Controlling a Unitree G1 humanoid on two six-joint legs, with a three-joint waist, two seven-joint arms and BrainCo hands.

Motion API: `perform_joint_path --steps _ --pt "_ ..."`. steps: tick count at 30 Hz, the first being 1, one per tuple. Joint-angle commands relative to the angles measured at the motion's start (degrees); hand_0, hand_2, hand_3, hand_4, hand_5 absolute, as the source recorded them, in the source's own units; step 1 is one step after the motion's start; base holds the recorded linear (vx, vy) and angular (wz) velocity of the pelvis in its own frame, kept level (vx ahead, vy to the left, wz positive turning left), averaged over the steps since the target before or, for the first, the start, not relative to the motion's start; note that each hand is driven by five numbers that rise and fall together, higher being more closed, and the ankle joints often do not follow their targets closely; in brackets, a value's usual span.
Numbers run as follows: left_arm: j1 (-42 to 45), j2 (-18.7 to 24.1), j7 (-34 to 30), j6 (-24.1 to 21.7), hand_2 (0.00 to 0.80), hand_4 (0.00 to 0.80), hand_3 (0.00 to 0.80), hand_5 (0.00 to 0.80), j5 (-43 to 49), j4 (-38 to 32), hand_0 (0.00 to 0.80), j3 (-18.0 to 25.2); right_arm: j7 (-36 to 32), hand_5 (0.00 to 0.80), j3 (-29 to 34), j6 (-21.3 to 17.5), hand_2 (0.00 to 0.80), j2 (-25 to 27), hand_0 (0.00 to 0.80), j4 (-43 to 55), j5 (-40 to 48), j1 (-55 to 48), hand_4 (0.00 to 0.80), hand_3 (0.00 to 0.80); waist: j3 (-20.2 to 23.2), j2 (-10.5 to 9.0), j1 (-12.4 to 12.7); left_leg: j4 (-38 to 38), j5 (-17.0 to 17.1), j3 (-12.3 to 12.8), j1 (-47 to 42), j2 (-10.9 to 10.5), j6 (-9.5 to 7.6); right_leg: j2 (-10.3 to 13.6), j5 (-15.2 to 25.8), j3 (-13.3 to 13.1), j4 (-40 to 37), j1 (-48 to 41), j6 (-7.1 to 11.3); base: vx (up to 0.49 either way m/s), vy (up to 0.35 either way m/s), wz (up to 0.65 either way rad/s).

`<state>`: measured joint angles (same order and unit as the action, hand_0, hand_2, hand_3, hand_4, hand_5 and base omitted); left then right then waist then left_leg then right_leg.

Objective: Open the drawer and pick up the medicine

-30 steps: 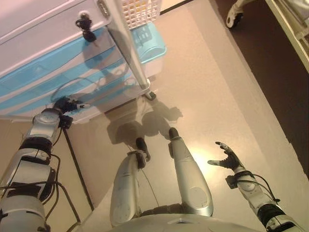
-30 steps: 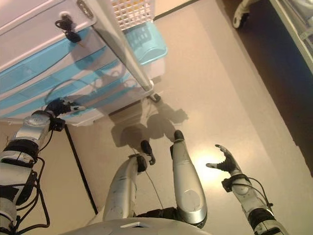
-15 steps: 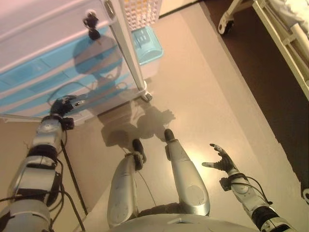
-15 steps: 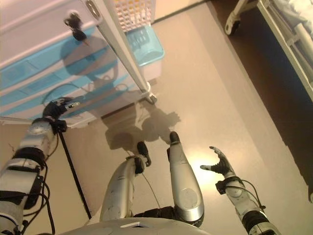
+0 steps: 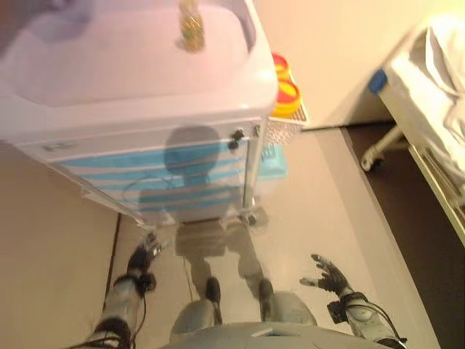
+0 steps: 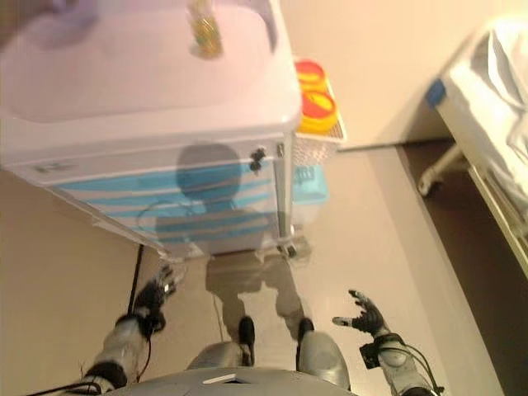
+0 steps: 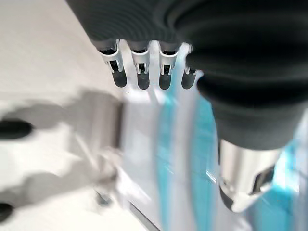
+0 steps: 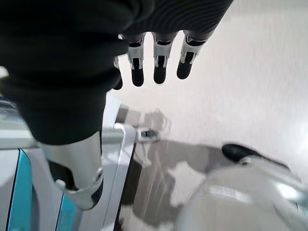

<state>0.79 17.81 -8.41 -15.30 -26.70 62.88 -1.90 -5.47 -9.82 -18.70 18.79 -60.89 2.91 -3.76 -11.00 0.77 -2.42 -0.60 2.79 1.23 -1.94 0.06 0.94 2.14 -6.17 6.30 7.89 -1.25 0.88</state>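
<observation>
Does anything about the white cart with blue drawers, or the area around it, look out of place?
Nothing stands out. The white cart with blue drawers stands upright with every drawer shut, a small bottle upright on top, nothing spilled on the floor. The left hand and right hand hang open and empty, clear of it.

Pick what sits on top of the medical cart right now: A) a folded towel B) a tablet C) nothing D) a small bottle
D: a small yellowish bottle stands on the white top of the cart, near its far edge; both hands are low, away from it.
</observation>
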Motion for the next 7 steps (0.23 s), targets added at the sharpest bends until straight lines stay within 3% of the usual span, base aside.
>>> perform_joint_path --steps 1,7 --pt "-1.58 -0.53 -1.90 0.82 0.000 0.000 0.000 0.000 2.93 4.12 0.000 1.65 -1.36 0.000 0.65 -0.91 0.000 -1.00 0.000 -2.12 2.55 1.26 0.000 0.000 0.56 -2.35 0.96 -1.54 -5.98 1.80 -0.79 -3.53 -0.70 -1.49 4.72 0.02 -6.52 -1.57 1.66 -0.019 -0.058 0.27" --pt "-0.09 -4.60 -6.02 3.68 0.000 0.000 0.000 0.000 7.30 10.90 0.000 -1.07 0.67 0.000 -0.19 -0.29 0.000 -3.73 0.000 -6.77 0.10 4.10 0.000 0.000 2.13 -3.05 2.52 -0.61 -6.48 1.12 -2.53 -3.67 -1.02 -1.47 4.89 0.90 -8.41 -3.99 1.66 -0.023 -0.043 0.22"
